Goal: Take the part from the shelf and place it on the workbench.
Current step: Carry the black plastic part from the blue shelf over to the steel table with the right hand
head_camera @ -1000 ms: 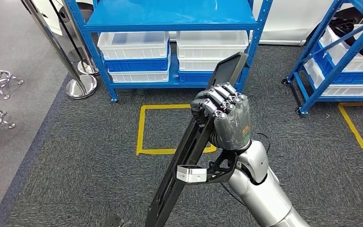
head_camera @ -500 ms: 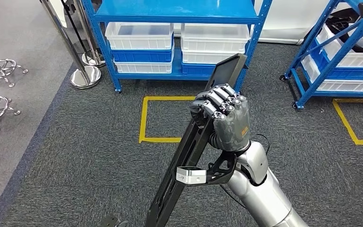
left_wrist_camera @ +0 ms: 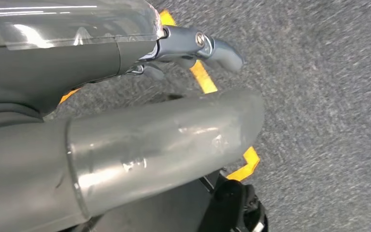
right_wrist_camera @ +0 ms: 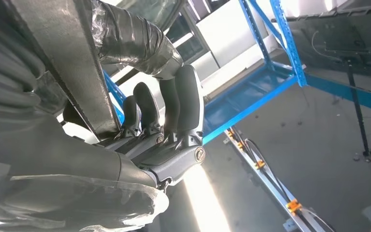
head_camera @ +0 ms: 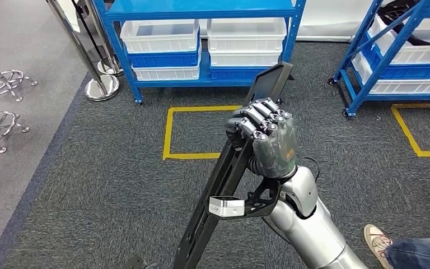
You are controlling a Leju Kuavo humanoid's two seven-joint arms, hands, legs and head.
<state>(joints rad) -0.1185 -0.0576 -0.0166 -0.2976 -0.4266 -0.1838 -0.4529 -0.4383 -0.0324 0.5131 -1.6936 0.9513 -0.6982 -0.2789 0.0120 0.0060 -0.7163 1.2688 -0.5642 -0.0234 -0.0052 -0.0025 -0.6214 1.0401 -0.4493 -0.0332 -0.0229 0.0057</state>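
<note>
Grip: my right robot hand (head_camera: pixel 263 140) is clamped round the long black part (head_camera: pixel 232 168), held slanted, top end tipped toward the far blue shelf (head_camera: pixel 201 11), likely to clear the floor | left robot hand (left_wrist_camera: pixel 193 43): open and empty | step: carrying to the table, not yet placed

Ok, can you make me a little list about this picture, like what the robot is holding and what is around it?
Holding: right hand grips a long black part, tilted up toward the shelf
Left hand: holds nothing, fingers apart, above the carpet
Shelf: blue shelf ahead with white bins on its bottom level
Floor: grey carpet with a yellow tape square
Person: a shoe and jeans leg near the robot's right side
Workbench: cannot be seen here
</note>
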